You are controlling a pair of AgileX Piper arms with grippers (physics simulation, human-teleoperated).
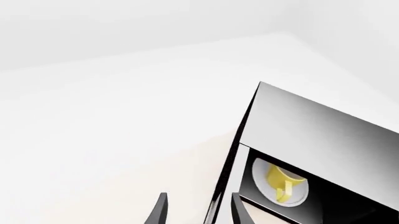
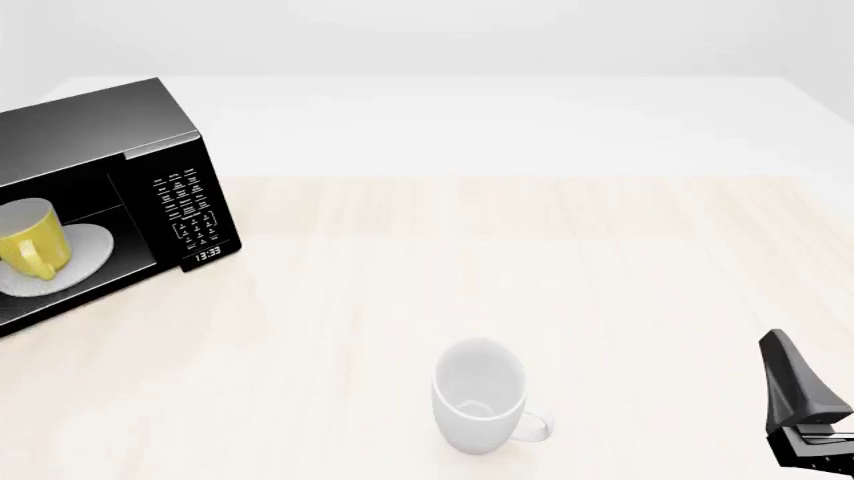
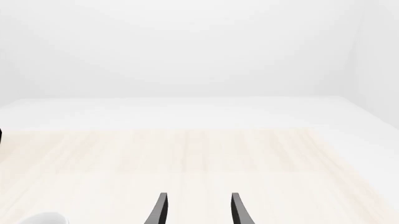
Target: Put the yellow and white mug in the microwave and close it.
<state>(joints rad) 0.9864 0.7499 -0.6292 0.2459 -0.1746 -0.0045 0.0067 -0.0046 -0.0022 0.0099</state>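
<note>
The black microwave [image 2: 167,190] stands at the table's far left with its cavity open. The yellow and white mug [image 2: 30,240] sits upright inside on the white round plate [image 2: 83,250], handle toward the front. In the left wrist view the microwave [image 1: 311,126] and the mug [image 1: 281,181] show from above. My left gripper [image 1: 198,213] is open, and a thin dark edge that looks like the open door [image 1: 216,205] runs between its fingers. The left gripper is out of the front view. My right gripper [image 2: 801,400] is open and empty at the near right.
A larger all-white mug [image 2: 478,398] stands upright near the table's front middle, handle to the right. Its rim shows in the right wrist view [image 3: 44,218]. The keypad and display [image 2: 191,215] face the front.
</note>
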